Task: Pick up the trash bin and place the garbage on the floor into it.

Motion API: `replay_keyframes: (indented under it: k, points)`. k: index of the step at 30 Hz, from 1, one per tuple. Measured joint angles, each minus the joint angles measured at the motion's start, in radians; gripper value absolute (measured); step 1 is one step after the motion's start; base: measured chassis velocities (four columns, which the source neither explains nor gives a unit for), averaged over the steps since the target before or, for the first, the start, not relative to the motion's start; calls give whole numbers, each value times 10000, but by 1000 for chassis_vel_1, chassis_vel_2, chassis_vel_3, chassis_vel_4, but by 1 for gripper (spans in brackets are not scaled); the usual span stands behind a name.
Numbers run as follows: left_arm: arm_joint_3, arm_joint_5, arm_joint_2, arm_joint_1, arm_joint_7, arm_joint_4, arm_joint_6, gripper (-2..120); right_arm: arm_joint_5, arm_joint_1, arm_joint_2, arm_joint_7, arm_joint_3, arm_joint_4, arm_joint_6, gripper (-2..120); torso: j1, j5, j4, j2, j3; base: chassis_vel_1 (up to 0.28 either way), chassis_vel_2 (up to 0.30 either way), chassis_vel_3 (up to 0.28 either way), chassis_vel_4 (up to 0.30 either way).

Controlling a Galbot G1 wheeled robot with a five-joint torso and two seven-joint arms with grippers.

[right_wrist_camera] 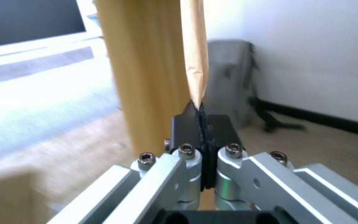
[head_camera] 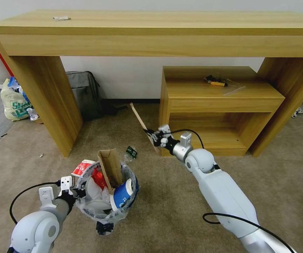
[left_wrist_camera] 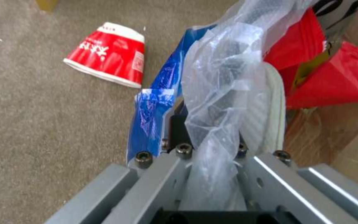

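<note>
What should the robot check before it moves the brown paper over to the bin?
1. Right gripper shut on the brown paper: ok.
2. Left gripper clamped on the trash bin rim: ok.
3. Paper free of the small shelf: cannot tell, it runs close along its side.
4. Room in the bin: not ok, the cardboard scrap and blue-white cup poke out the top.
5. Litter left on the floor: not ok, the red-white cup lies beside the bin.
</note>
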Motion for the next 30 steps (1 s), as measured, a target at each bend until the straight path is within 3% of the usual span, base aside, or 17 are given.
replay_keyframes:
  k: [4,10,18,30]
  points:
    - [215,-157,207,-135,-82,136,0,0,447,-550,98,246,-566,1300,-61,0,1,1,-2,1,0,0,0,0,0]
    - [312,-315,295,-200,-76,190,1,0,755,-880,297,470,-1390,1803,-72,0,1,0,-1,0,0,0,0,0,0]
    - [376,-392,372,-158,-92,75,0,0,242,-1262,686,568,-2474,1144,274,0,0,0,0,1,0,0,0,0,0]
    - [319,-444,421,-64,-88,-117,1,0,-1043,-1493,455,194,-2588,395,718,0,0,1,-2,0,0,0,0,0,0]
